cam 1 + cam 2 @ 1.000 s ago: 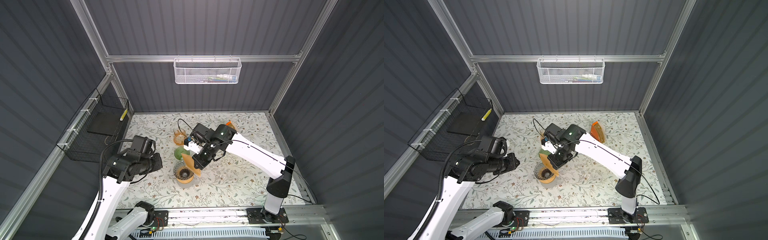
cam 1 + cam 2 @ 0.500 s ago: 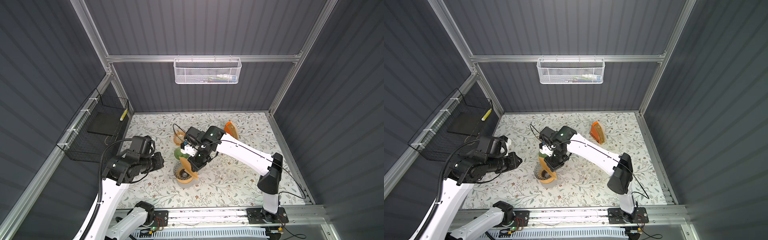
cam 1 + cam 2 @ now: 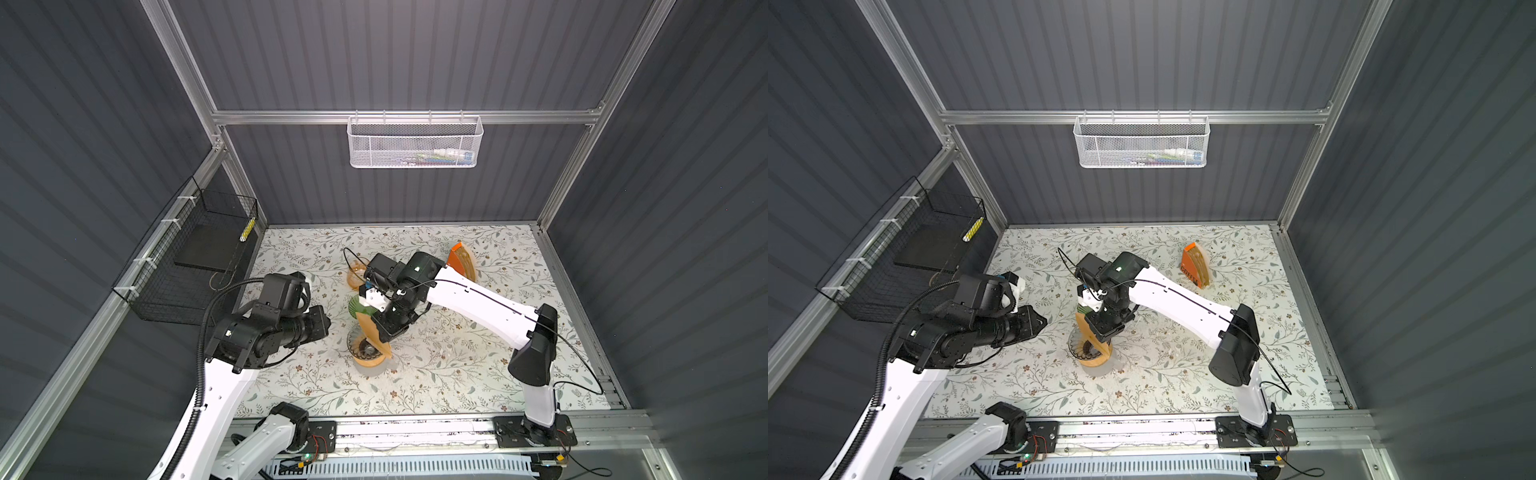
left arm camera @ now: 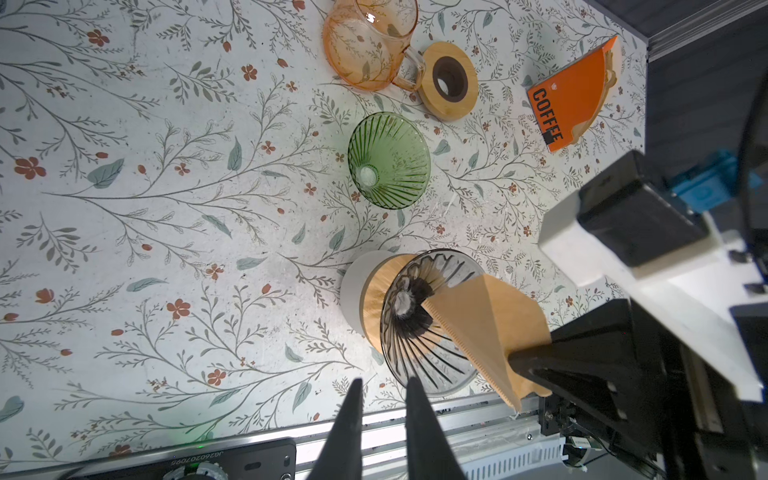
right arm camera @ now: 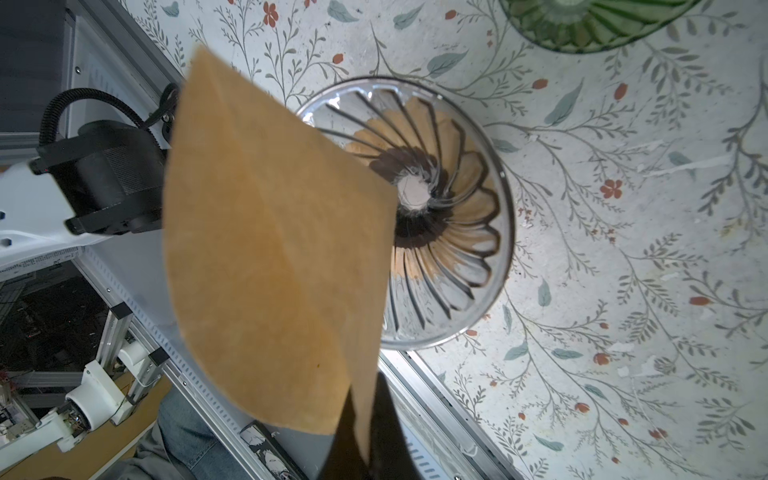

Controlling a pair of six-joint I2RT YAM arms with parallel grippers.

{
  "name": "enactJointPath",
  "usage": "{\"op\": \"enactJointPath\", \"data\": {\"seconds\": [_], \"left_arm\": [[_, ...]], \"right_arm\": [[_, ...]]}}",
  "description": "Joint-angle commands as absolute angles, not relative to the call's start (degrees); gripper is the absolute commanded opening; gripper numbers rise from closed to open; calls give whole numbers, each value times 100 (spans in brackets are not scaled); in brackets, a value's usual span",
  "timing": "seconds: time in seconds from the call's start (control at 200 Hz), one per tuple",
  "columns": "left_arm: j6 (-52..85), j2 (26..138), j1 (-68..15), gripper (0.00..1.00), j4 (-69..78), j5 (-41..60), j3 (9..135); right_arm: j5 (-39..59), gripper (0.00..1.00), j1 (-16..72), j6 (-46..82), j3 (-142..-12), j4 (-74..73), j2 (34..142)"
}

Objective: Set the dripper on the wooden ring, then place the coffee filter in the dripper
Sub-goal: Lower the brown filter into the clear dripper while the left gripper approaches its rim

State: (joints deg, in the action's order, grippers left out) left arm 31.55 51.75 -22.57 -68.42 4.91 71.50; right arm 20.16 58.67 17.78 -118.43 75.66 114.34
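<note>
The coffee filter (image 5: 270, 232), a flat folded sheet of brown paper, hangs tilted over the dripper (image 5: 457, 249). Its pointed corner is low, over the hole in the middle of the glass bowl, and its wide curved edge is up and to one side. Whether the point touches the glass cannot be told. The right gripper (image 5: 365, 407) is pinched on the filter's wide end, beside the crimped seam that shows in the left wrist view.

The dripper is clear ribbed glass on a wooden collar and a white base. In both top views it stands left of the table's (image 3: 457, 374) middle, nearer the front edge than the back.

The left gripper (image 4: 384, 386) hangs just on the dripper's left, pointing at it. Its jaws stand a narrow way apart with nothing between them.

Just behind the dripper, toward the back edge, lies a green ribbed glass cone (image 4: 388, 160). Behind that are an orange glass cup (image 4: 365, 45) and, touching its handle, a wooden ring (image 4: 449, 81) with a dark hole.

Near the back edge, right of the middle, stands an orange filter holder (image 4: 569, 95) with "COFFEE" in black capitals down its side, brown filters showing at its open edge. Print on the black housing at the front rail is too small to read.
</note>
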Motion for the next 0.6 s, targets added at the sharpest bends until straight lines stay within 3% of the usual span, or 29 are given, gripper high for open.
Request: {"op": "enactJointPath", "data": {"seconds": [0.0, 0.165, 0.595], "left_arm": [[2991, 5149, -2268, 21, -6716, 648, 7115], [2897, 5262, -2268, 21, -6645, 753, 7149], [2811, 5360, -2268, 21, -6260, 1635, 6789]], "right_arm": [[1978, 10, 5897, 1825, -12047, 7641, 11584], [1978, 20, 5895, 1861, -12138, 7699, 11626], [1468, 26, 5862, 1874, -12149, 7629, 11332]]}}
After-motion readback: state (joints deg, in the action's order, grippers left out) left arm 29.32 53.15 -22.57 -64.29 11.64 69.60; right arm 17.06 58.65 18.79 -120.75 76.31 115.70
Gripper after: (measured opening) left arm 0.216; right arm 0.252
